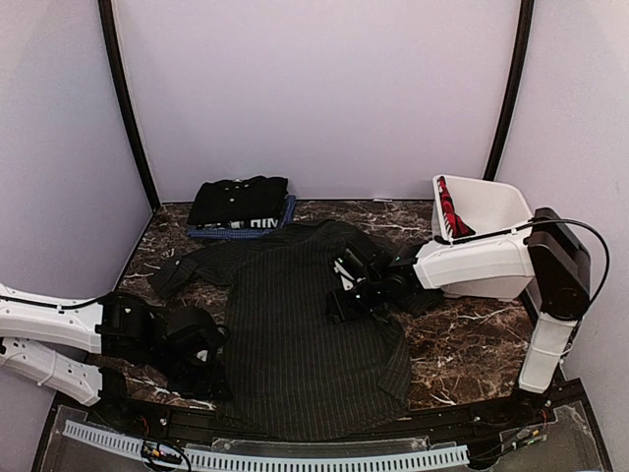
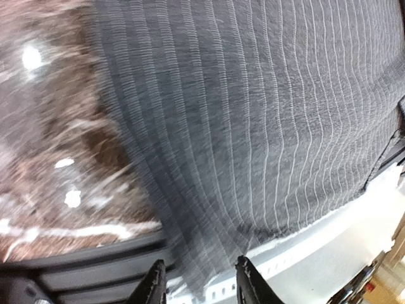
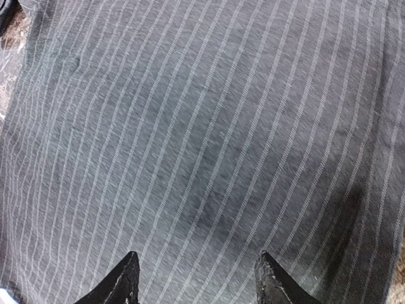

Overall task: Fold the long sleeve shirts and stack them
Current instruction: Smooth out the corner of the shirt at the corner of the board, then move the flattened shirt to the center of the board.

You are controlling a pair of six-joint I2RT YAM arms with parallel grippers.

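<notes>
The large pinstriped long sleeve shirt (image 1: 300,334) lies spread flat across the middle of the table, one sleeve stretched to the back left. At the back, a folded black shirt (image 1: 241,200) with white lettering rests on a folded blue one. My left gripper (image 1: 203,356) is low at the pinstriped shirt's near left edge. In the left wrist view its jaws (image 2: 201,283) stand apart, with the shirt's hem corner (image 2: 190,253) between them. My right gripper (image 1: 341,293) hovers open over the shirt's upper right part; the right wrist view shows only striped cloth (image 3: 202,139) beneath it.
A white plastic basket (image 1: 491,202) holding something red stands at the back right, behind the right arm. The dark marble table (image 1: 462,334) shows on both sides of the shirt. The shirt's hem hangs over the front edge rail (image 2: 354,234).
</notes>
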